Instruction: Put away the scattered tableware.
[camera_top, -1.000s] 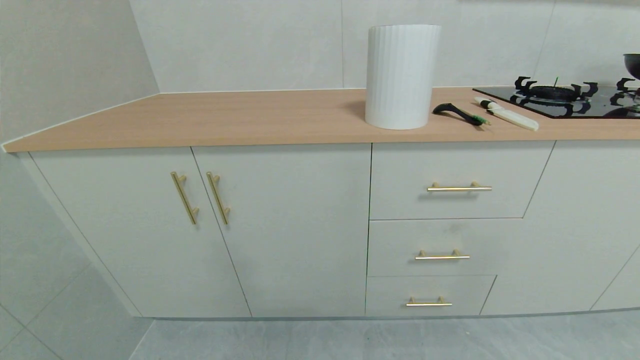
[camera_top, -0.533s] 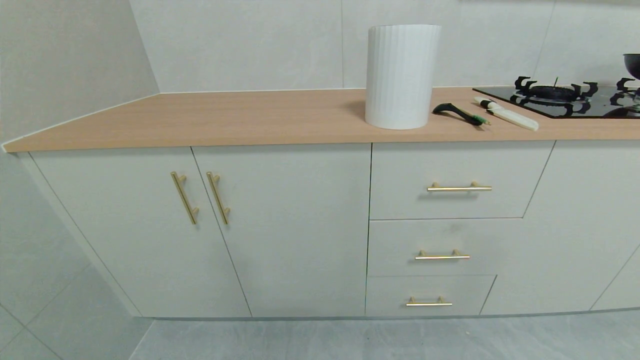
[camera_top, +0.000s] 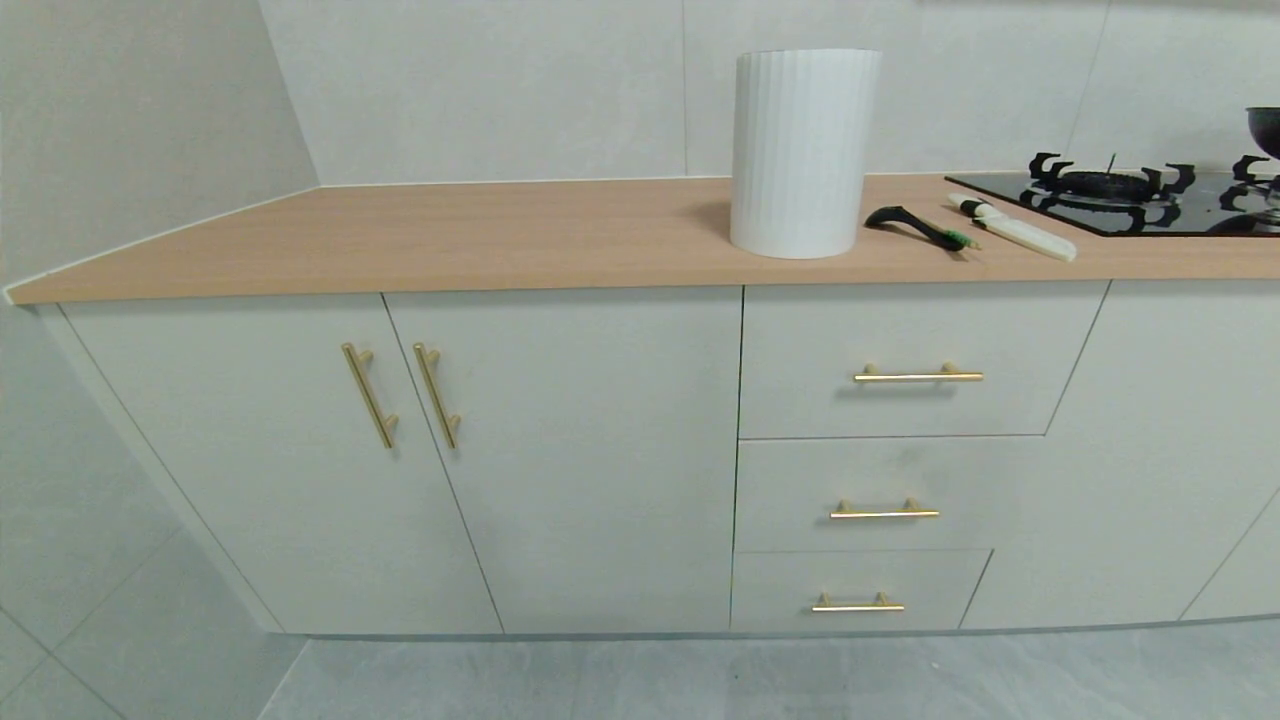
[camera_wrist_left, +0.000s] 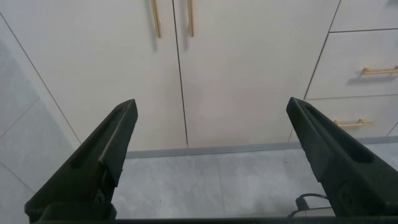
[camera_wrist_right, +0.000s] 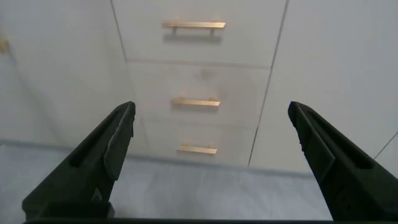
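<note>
Right one moving, left one still, left end effector (camera_wrist_left: 211, 104) and right end effector (camera_wrist_right: 211, 107) are gaping empty; black utensil (camera_top: 916, 227) beside white ribbed canister (camera_top: 803, 150) is waiting.

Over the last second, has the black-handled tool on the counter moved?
No. The black-handled tool keeps its spot between the white canister and the white utensil.
</note>
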